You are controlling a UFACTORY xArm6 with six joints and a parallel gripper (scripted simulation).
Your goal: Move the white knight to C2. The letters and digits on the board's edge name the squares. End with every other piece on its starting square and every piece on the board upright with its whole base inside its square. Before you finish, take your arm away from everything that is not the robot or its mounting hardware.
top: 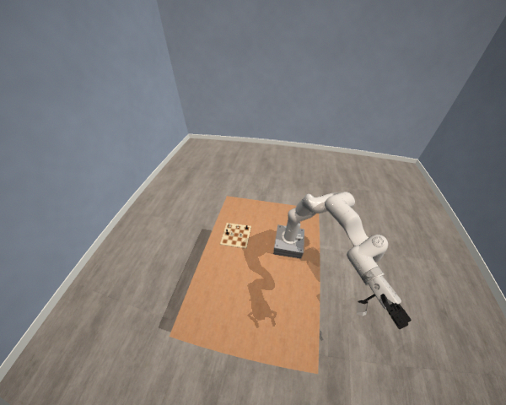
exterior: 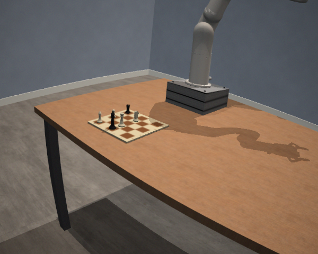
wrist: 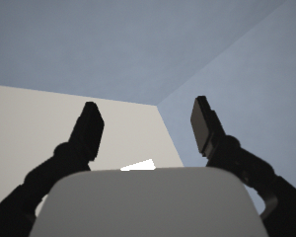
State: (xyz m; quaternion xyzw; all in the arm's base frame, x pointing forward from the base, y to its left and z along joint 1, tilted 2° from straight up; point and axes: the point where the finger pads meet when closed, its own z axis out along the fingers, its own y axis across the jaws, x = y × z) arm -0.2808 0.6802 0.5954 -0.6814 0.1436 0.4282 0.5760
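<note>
Nothing is done yet: the gripper [wrist: 147, 125] is wide open, holding nothing, far from the chessboard [exterior: 151, 129] on the tabletop [exterior: 208, 169].

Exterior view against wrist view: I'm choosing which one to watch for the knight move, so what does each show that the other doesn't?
Only the exterior view shows the chessboard with its pieces, including the white knight, on the table, plus the arm's base. Only the wrist view shows the gripper itself, fingers spread wide with nothing between them, pointing at the walls. Both share only the blue-grey walls; the exterior view catches the gripper's shadow, not the gripper.
</note>
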